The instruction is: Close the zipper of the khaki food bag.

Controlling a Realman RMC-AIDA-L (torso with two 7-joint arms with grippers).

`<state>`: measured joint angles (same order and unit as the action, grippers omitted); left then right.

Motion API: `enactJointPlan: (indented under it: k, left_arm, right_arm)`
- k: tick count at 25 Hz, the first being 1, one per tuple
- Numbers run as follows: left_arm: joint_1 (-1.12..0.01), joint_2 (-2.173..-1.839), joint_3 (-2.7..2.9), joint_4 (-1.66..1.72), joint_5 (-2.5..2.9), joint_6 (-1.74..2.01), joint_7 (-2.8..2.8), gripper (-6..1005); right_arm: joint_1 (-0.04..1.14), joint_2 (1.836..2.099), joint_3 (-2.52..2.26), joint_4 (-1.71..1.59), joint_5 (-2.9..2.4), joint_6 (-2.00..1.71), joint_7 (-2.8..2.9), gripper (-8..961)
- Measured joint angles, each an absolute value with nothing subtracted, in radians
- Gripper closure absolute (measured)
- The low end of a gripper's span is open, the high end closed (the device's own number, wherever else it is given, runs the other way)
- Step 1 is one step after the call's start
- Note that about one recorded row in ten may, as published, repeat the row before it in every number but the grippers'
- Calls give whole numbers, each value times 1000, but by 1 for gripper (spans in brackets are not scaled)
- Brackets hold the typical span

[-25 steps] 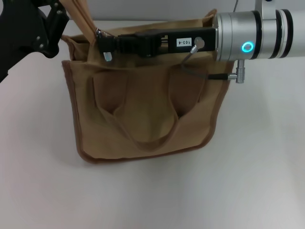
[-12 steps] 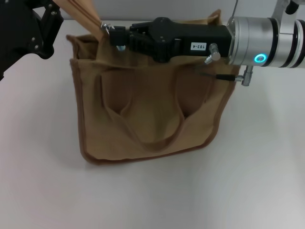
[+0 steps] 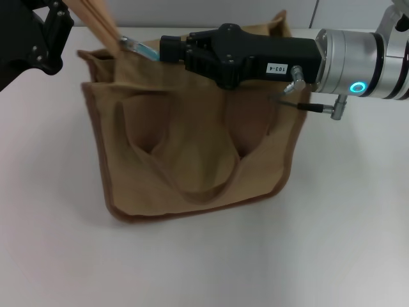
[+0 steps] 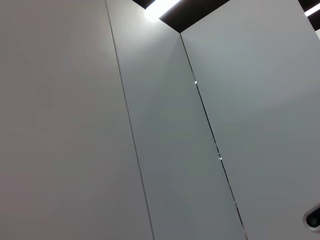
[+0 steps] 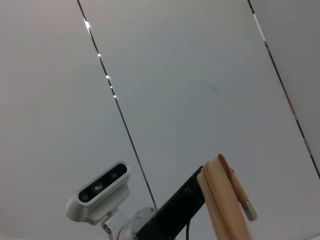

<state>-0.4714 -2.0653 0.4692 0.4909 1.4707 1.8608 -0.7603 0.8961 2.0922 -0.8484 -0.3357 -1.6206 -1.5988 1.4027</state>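
Head view: your right gripper reaches in from 3 o'clock along the top of the khaki food bag, its tip at the bag's 10 o'clock corner, where something small and shiny shows. Its jaws are shut; you cannot tell whether that glint is the pull tab of the zipper. The left gripper sits at 10 o'clock, off the bag's corner, with a tan strap rising beside it; its jaws are nearly shut.

By count: one bag standing upright on the white table, one looped handle hanging down the front, two arms. In the right wrist view you see the strap against pale wall panels, with the other arm's camera nearby; the left wrist view shows wall panels, ceiling lights and part of a camera.

Against half a second ago, the bag's top has shifted toward 9 o'clock, and the right arm's glowing ring has slid toward 3 o'clock.
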Motion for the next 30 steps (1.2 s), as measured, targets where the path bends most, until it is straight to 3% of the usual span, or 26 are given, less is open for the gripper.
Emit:
enactJointPlan:
  k: [11,16,26,30]
  left_arm:
    - [-473,-2066,473,491,1470,1866,-761,979]
    - [-477,-2068,477,491,1470,1872,-761,979]
    - [-485,-2069,480,477,1470,1876,-756,979]
    - [-486,-2069,480,477,1470,1877,-756,979]
  right_arm:
    - [870,2090,-853,-386,-1581,-1653,1446,952]
    - [896,2088,-975,-432,-1584,-1542,1544,870]
    - [958,2092,-1059,-445,-1578,-1446,1603,577]
    - [973,2092,-1079,-449,-1578,-1444,1636,583]
